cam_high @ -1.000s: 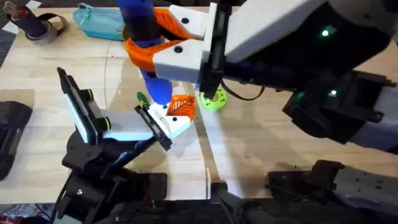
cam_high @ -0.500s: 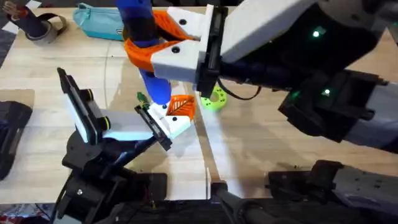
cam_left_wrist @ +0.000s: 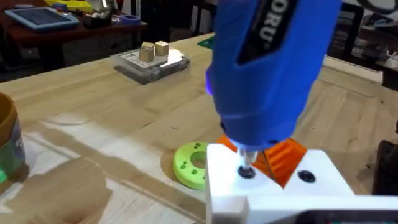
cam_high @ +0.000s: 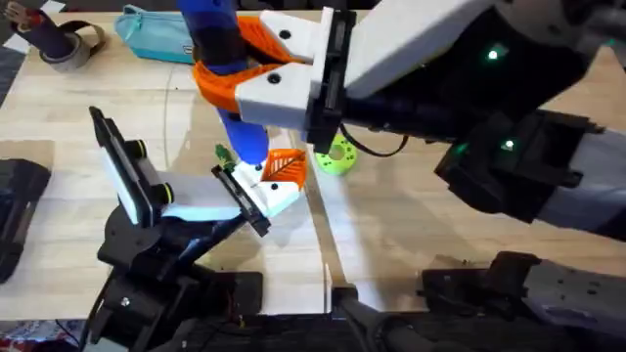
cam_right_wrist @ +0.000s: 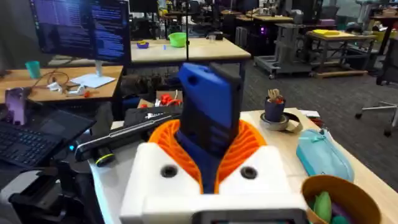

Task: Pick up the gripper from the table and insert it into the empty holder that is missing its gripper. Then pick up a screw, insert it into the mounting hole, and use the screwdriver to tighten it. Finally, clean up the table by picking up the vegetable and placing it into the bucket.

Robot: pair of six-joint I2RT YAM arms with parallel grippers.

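Overhead view: the screwdriver (cam_high: pixel 227 68), rigid and top-heavy, is standing upright, tip pressing a screw (cam_left_wrist: pixel 246 172) on the white-and-orange gripper (cam_high: pixel 277 179); the right hand (cam_high: pixel 256 73) is clamping its thick barrel. Left hand's (cam_high: pixel 245 200) closure: cannot tell.

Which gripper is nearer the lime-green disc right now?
Left. The left gripper sits at the white-and-orange part just beside the lime-green disc. The right gripper is raised above, clamped around the blue screwdriver, farther from the disc.
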